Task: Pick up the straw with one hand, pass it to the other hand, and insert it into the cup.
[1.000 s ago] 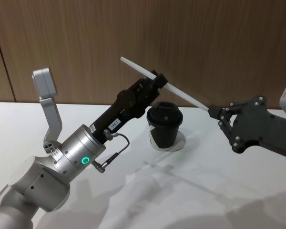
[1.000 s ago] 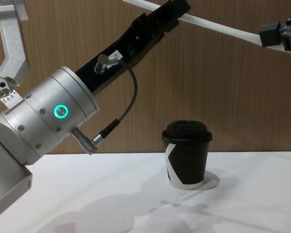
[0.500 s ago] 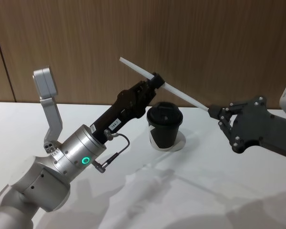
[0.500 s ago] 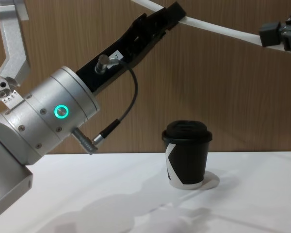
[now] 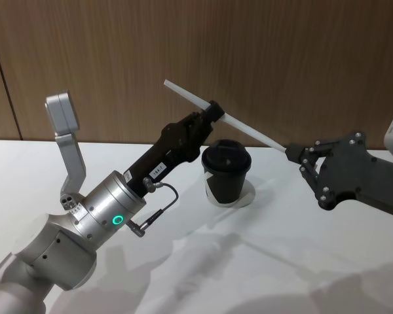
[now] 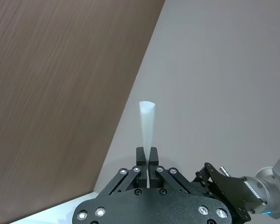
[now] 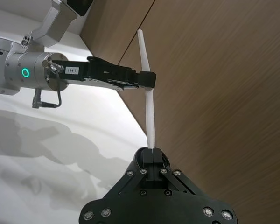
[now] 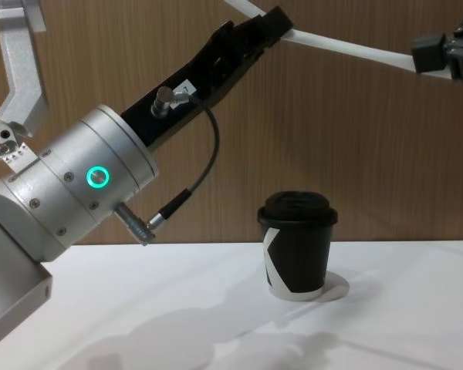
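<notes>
The white straw (image 5: 249,129) hangs slanted in the air above the black lidded cup (image 5: 226,173), which stands upright on the white table. My left gripper (image 5: 215,110), on the silver arm, is shut across the straw's middle. My right gripper (image 5: 292,153) is shut on the straw's lower end, to the right of the cup. From the chest, the straw (image 8: 347,48) runs between the left gripper (image 8: 276,23) and the right gripper (image 8: 430,55), high over the cup (image 8: 297,247). The right wrist view has the straw (image 7: 148,112) rising from my right gripper (image 7: 152,153) to the left gripper (image 7: 148,80).
The cup rests on a small white round coaster (image 5: 247,195). A wood-panel wall (image 5: 301,65) closes off the back of the table (image 5: 249,261). The silver left arm (image 5: 98,222) with its green ring and black cable reaches over the table's left half.
The left gripper has closed on the straw. The right gripper and the cup have not moved.
</notes>
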